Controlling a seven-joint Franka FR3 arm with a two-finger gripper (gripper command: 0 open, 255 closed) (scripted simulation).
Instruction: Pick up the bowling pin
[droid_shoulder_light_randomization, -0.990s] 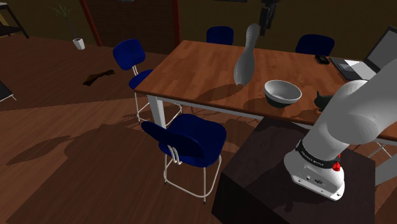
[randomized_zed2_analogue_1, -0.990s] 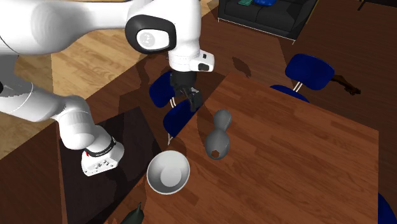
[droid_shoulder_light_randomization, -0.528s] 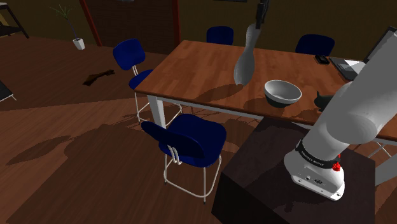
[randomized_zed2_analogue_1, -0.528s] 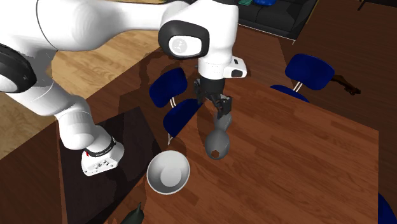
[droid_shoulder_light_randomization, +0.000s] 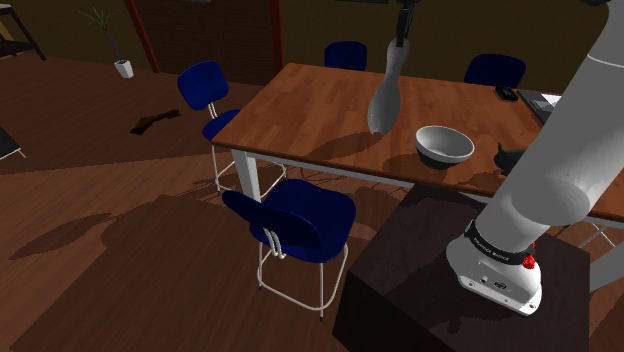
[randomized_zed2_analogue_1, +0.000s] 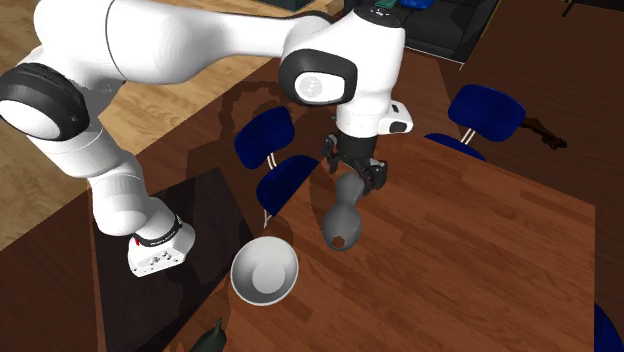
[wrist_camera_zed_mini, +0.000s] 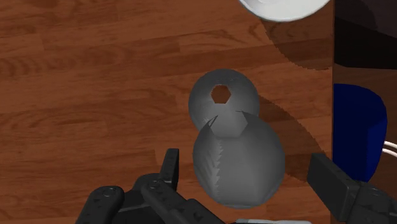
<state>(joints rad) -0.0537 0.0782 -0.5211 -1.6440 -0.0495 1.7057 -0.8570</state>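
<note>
- The grey bowling pin (droid_shoulder_light_randomization: 383, 92) stands on its wide end with a slight lean. It is toward the long edge of the desk (droid_shoulder_light_randomization: 300, 100) that faces the stand and well in from the corners. It has not shifted over the last second.
- What has changed is the end effector (randomized_zed2_analogue_1: 354, 172). A second ago it hung off to one side of the pin, out toward the desk's edge by the chairs. Half a second ago it was nearly at the pin's narrow top, and now it sits right over that top.
- In the wrist view the end effector (wrist_camera_zed_mini: 247, 169) is open. Its fingers (wrist_camera_zed_mini: 331, 181) stand on either side of the pin's head (wrist_camera_zed_mini: 238, 159) with a gap showing on each side, so nothing is held yet.
- I judge the approach to be about finished. What remains is a little more descent, closing on the neck, then the lift. The rounded, tapering top could slip out of a grip taken too high.
- The white bowl (droid_shoulder_light_randomization: 444, 146) sits just beside the pin on the stand's side, apart from it, and has not moved. It looks clear of a straight upward lift.
- A blue chair (droid_shoulder_light_randomization: 300, 215) stands on the floor by the desk's near edge, out of the way.
</note>
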